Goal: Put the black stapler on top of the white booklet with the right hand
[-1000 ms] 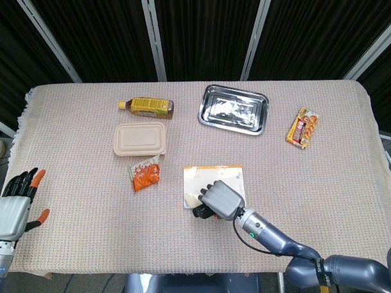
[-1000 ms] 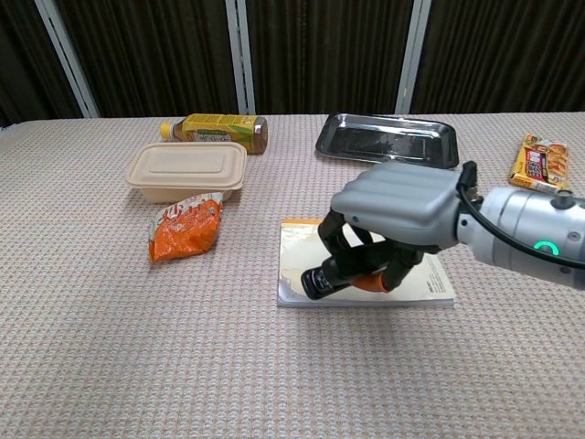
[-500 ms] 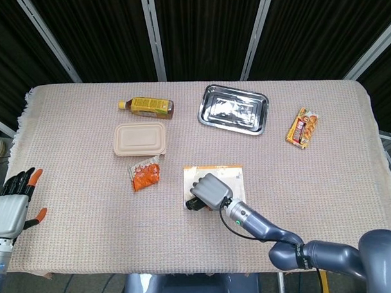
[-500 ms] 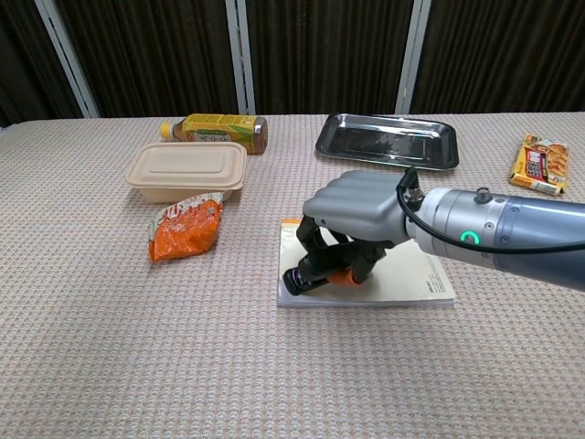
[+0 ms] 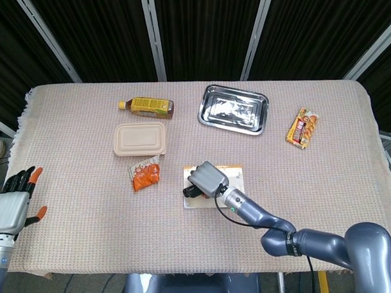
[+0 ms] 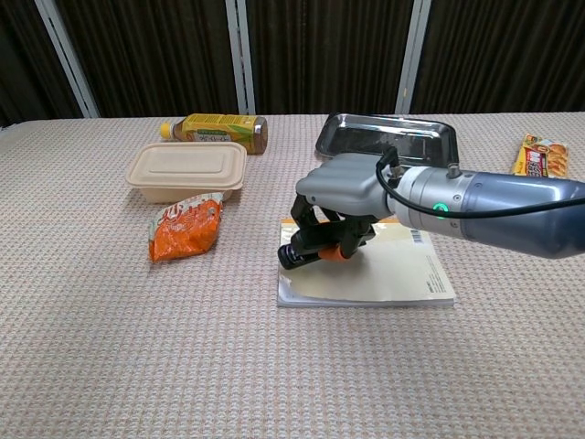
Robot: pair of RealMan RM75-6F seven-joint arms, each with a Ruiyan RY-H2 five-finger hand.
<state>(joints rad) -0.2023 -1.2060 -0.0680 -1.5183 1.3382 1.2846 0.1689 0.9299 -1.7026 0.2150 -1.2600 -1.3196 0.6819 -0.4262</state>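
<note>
Left hand [image 5: 12,205] at the near left edge, off the desk [image 5: 83,240], fingers spread, holding nothing. White booklet [image 6: 384,279] lies flat on the desk, near centre. Right hand [image 6: 340,197] is over the booklet's left part, fingers [image 6: 311,240] curled around the black stapler [image 6: 306,253]; can't tell if the stapler touches the cover. Orange snack packet [image 6: 186,226] left of the booklet. Further back: beige lidded container [image 6: 187,170], yellow bottle [image 6: 216,130] on its side, metal tray [image 6: 388,139], snack bar [image 6: 540,155] far right.
</note>
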